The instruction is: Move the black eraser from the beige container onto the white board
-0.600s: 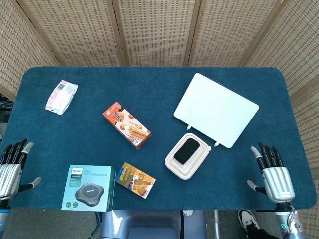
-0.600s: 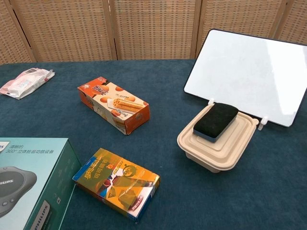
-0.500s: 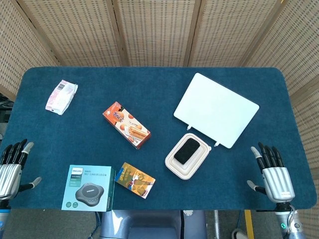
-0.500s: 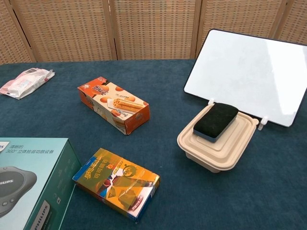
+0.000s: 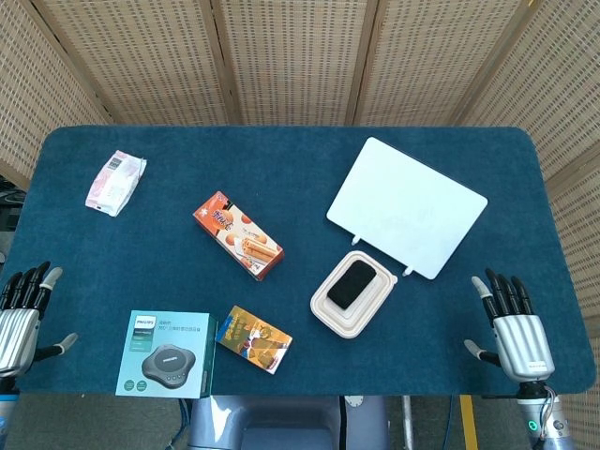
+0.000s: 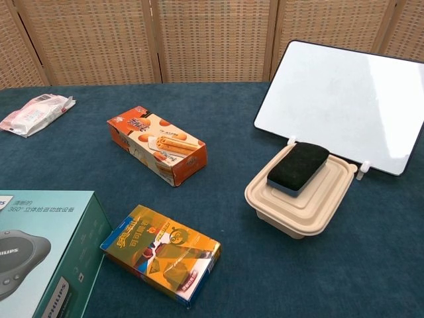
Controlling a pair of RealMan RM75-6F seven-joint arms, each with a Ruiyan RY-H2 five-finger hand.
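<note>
The black eraser lies on top of the beige container, which sits upright on the blue table. Just behind it stands the white board, leaning back on the table. My right hand hovers over the table's near right edge, fingers spread, holding nothing, well to the right of the container. At the near left edge my left hand is likewise empty with its fingers apart. Neither hand shows in the chest view.
An orange biscuit box lies left of the container. A yellow packet and a teal Philips box sit near the front. A white wipes pack is at the far left.
</note>
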